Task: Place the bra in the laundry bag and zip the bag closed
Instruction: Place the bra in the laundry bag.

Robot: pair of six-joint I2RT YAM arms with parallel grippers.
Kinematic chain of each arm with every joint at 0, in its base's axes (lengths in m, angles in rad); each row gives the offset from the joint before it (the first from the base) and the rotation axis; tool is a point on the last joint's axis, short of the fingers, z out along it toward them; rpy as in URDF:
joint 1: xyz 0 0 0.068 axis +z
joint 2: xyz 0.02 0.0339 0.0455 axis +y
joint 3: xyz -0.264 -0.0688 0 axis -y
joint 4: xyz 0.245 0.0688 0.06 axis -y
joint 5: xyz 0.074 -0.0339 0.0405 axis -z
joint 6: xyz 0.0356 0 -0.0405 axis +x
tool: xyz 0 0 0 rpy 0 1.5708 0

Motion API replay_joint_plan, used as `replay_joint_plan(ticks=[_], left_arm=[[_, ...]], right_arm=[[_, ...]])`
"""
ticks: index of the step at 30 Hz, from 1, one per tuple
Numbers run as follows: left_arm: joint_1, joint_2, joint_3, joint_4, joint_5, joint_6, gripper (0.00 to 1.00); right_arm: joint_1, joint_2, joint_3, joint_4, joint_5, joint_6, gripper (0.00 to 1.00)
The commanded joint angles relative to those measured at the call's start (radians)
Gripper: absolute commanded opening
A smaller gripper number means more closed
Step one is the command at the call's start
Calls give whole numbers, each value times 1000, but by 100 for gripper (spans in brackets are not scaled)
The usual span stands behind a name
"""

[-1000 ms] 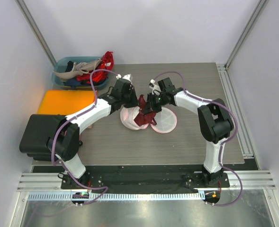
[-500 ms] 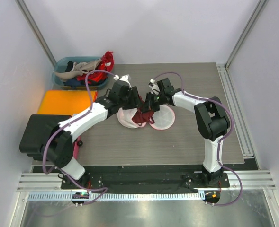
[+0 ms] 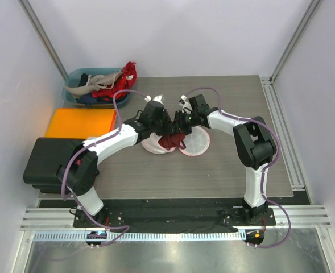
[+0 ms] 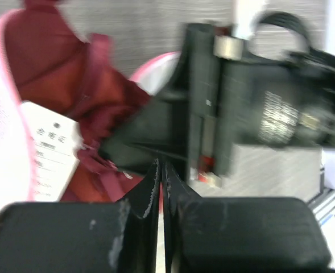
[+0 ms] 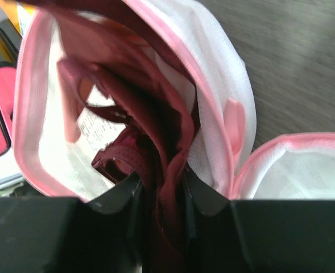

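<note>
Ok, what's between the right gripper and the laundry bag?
The dark red bra; in the right wrist view it runs from the right gripper into the open laundry bag.

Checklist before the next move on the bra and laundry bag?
1. laundry bag open: ok, both halves are spread.
2. bra fully inside: not ok, part of it bunches out between the halves.
3. right pincer gripping the bra: ok, fabric sits between its fingers.
4. left pincer free: ok, it is shut with nothing visible in it.
5. Zip pull located: cannot tell.
</note>
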Motion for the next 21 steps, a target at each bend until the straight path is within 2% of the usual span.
replay_joint_plan(ticks=[1, 8, 14, 21], left_arm=[[22, 35, 4, 60, -10, -47, 1], [40, 76, -45, 94, -59, -76, 0], [54, 94, -56, 89, -84, -70, 0], [62, 140, -50, 100, -76, -70, 0]], right_arm=[[5, -74, -14, 38, 9, 25, 32], [7, -100, -43, 36, 21, 19, 37], [14, -154, -39, -22, 85, -20, 49], [39, -221, 27, -180, 209, -84, 66]])
